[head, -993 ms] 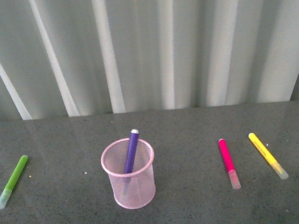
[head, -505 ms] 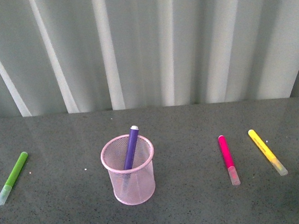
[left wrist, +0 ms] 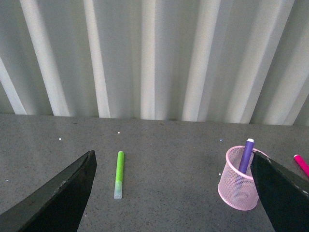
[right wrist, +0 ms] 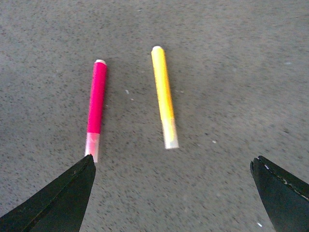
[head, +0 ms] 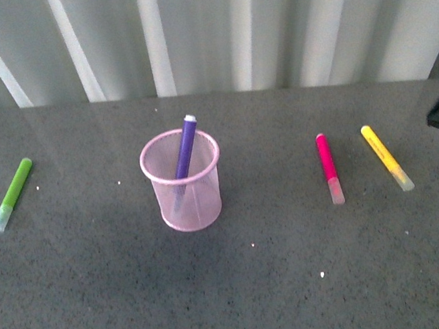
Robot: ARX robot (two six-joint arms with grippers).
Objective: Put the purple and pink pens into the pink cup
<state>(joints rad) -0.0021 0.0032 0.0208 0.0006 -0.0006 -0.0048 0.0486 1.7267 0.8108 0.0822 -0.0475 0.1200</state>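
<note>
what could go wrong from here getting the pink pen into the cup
1. The yellow marker lies close beside the pink pen, and the open right end effector is centred nearer the yellow one, so it may grab or knock the wrong pen.
2. The purple pen leans across the pink cup, its end above the rim; the pink pen could strike it on the way in, or tip the cup.

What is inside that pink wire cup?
Only the purple pen, leaning in the pink cup with its top above the rim. Its lower part shows faintly through the mesh; its bottom tip is unclear. The pink pen lies outside, on the table.
</note>
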